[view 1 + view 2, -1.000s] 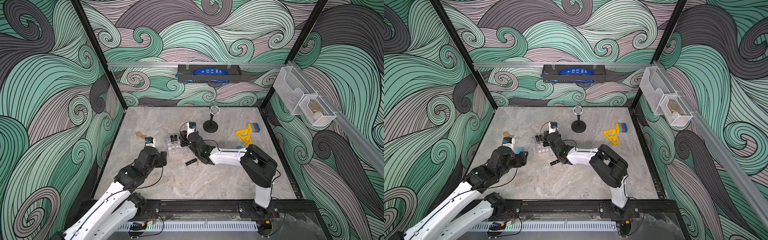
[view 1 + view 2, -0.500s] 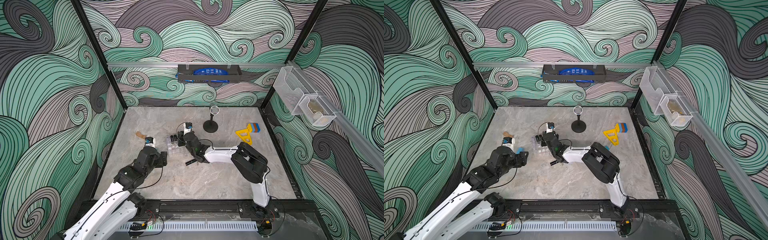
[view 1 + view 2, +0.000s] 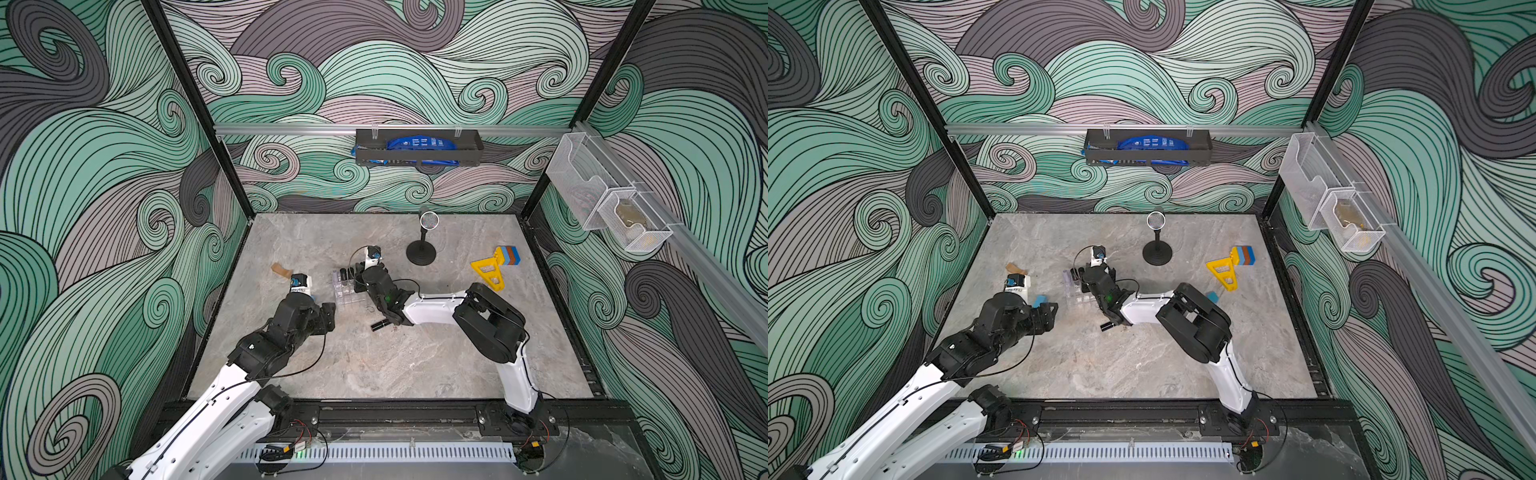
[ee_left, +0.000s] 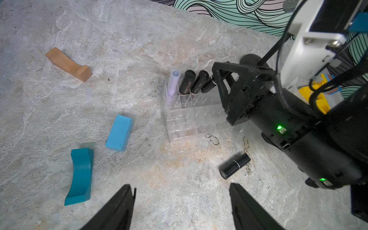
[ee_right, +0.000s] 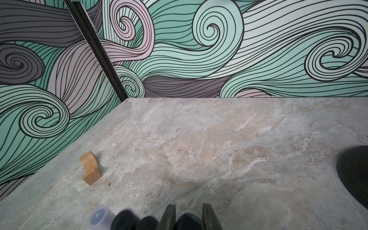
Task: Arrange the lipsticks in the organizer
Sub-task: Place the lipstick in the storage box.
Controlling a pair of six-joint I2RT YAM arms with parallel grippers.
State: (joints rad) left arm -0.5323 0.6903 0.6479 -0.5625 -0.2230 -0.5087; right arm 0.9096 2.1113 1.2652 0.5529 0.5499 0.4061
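Black lipsticks (image 4: 187,81), three of them, are standing tilted in the upper row of the clear organizer (image 3: 344,293), just left of centre in both top views, next to a lavender tube (image 4: 173,83). The fourth lipstick (image 3: 379,325), silver-banded, is lying on the worktop (image 3: 415,365) at the organizer's lower right. Stretching low across, the right fingers (image 5: 169,217) are pinching the end lipstick (image 5: 188,221). Reaching up from lower left, the left fingers (image 4: 119,209) are hanging wide, holding nothing.
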